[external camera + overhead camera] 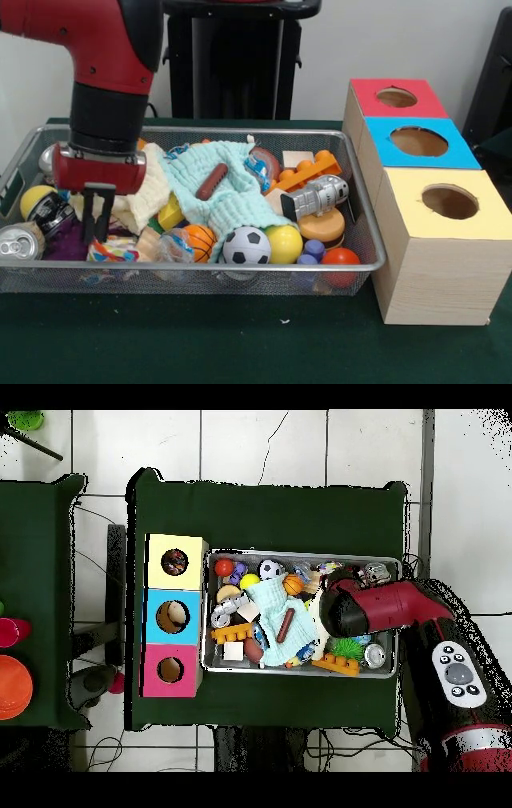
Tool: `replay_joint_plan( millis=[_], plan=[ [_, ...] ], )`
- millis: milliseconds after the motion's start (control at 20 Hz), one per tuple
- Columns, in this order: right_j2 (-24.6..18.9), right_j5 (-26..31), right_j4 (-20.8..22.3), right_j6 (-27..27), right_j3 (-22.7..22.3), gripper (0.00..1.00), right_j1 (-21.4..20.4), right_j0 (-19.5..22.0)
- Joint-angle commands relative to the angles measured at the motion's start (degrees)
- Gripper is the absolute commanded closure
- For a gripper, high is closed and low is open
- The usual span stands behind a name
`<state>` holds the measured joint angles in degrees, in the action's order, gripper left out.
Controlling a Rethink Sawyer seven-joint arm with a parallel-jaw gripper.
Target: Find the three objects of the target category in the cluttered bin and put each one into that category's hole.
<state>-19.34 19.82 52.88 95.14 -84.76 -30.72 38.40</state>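
The silver wire-mesh bin [200, 130] stands on the green table; it also shows in the overhead view [300, 555]. My gripper [98, 228] reaches down into the bin's left end, open with a narrow gap and empty. Just below and right of its tips lies a scrunched multicolour fabric piece [112, 250] by the front wall. Another patterned scrap [176, 150] peeks out at the back, by the mint cloth. A third is not visible. The yellow-topped box's round hole [450, 202] is right of the bin, also seen from overhead [175, 563]. In the overhead view my arm [370, 609] hides the gripper.
A mint-green cloth [232, 192] with a brown sausage toy [212, 182] covers the bin's middle, beside a pale-yellow cloth [144, 200]. Balls [246, 246], a can [20, 242], a silver toy robot [320, 196] and an orange brick [308, 172] crowd it. Blue-topped [418, 142] and red-topped [396, 98] boxes stand behind the yellow one.
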Motion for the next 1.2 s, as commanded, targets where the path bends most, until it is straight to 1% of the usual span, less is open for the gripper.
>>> replay_joint_plan(
  millis=[50,450,700,800,850,950,1100,1200],
  plan=[
    [-6.13,9.33,-3.45,-13.16,-6.27,1.00,-5.10,1.60],
    [-6.51,8.83,-2.73,-11.32,-5.85,1.00,-4.10,1.83],
    [-7.47,8.75,-3.44,-10.96,-5.84,1.00,-3.40,2.52],
    [-9.61,8.18,-5.26,-10.81,-7.07,1.00,-2.63,4.56],
    [-10.96,8.64,-7.00,-10.60,-7.87,1.00,-1.83,5.94],
    [-12.43,9.94,-9.27,-10.30,-8.77,1.00,-1.20,7.28],
    [-13.78,12.49,-12.38,-9.94,-10.09,1.00,-1.78,8.45],
    [-14.38,13.48,-13.14,-10.73,-10.44,1.00,-2.01,8.94]
  ],
)
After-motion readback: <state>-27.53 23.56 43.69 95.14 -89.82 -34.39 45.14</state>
